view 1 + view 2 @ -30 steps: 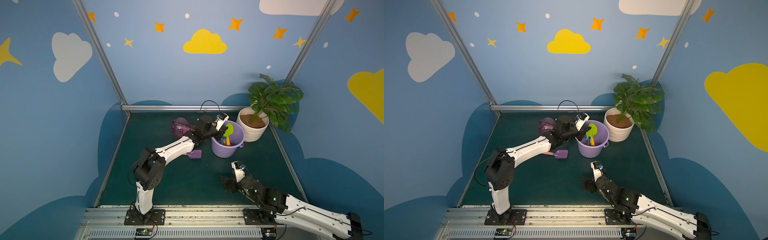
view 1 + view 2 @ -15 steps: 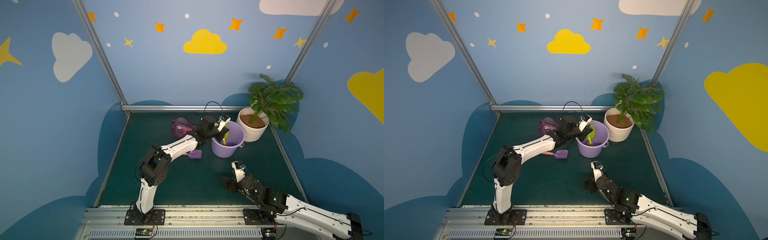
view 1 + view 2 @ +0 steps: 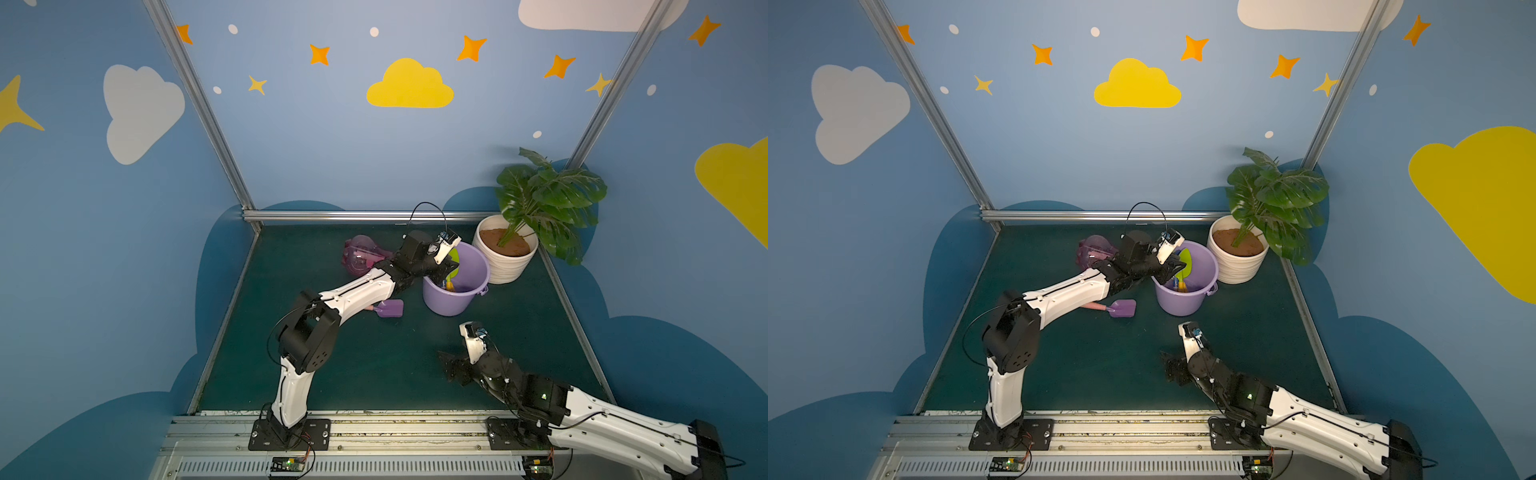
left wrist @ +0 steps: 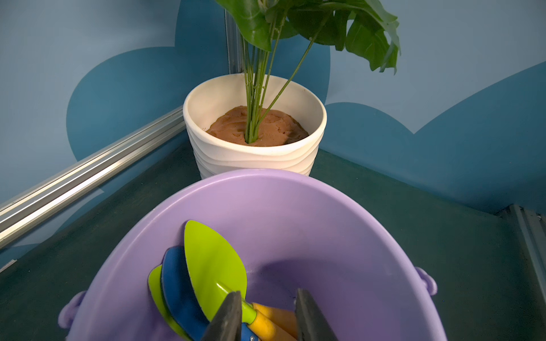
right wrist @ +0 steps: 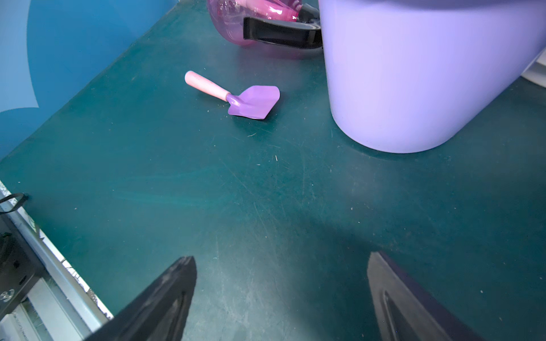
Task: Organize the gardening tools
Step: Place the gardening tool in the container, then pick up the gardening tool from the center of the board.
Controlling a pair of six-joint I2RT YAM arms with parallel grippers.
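The left jaws stand partly apart, low inside the lilac plastic bucket [image 4: 295, 212]. The yellow handle of a lime-green plastic hand shovel [image 4: 215, 265] runs between them, narrower than the gap. Its neck passes behind one finger, and whether it touches there is hard to tell. The handle's end is cut off by the edge of the left wrist view. This shovel leans blade up against the bucket's inner wall. Behind it stands a blue plastic shovel [image 4: 177, 289], its handle almost wholly hidden by the same finger. Only a sliver shows of a second lime-green shovel [image 4: 155, 286].

In both top views the left arm covers the left side of the bucket's rim. It also covers one end of the pink translucent spray bottle [image 3: 359, 253], which lies on the dark green table [image 5: 206, 192] beside the bucket. The right wrist view crops the bottle's body and shows its black trigger close to the bucket wall, contact unclear.

The right jaws are wide apart with nothing between them, low over bare table, well apart from the tools. The purple plastic shovel with a pink handle [image 5: 254, 102] lies flat near the bucket. A white ribbed plant pot [image 4: 254, 159] sits just behind the bucket.
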